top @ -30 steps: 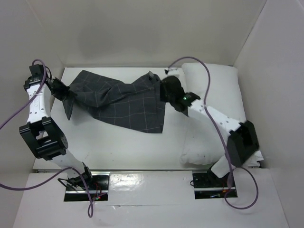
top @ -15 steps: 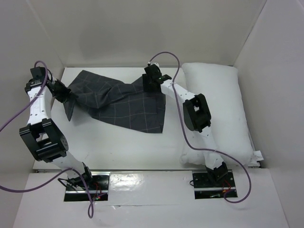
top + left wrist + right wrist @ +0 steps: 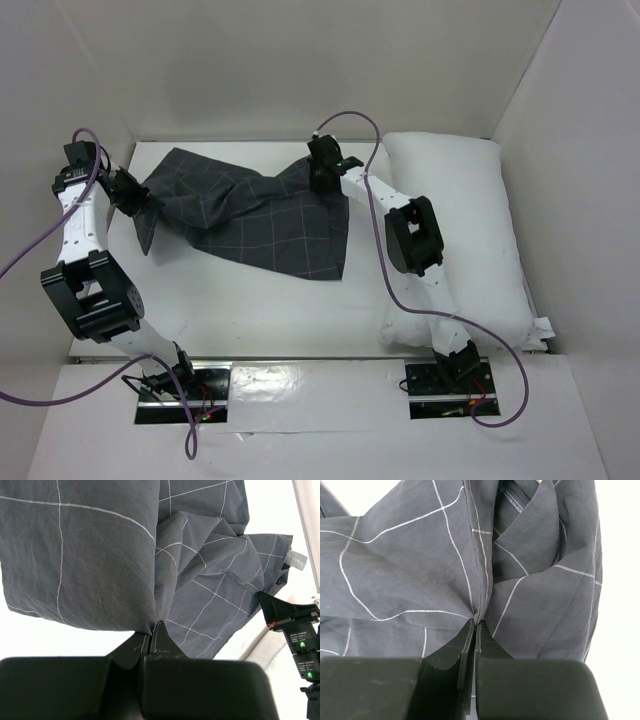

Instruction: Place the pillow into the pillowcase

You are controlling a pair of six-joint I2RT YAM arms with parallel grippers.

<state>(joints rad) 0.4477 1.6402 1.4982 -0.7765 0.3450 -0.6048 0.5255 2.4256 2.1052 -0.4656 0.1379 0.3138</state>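
Both arms' jaws are clamping shut on pillowcase folds, possibly pinching both layers together and keeping its mouth from opening.

dark charcoal grid-lined cloth pillowcase: matt, creased | plump white cloth pillow: matt, smooth | black plastic-looking left gripper: matt | silvery near-edge strip: glossy

Top: you look down from above and behind the bases, far off, whole table in frame. Left wrist: close, along left gripper onto pillowcase. Right wrist: as close, along right gripper. All three share the pillowcase.
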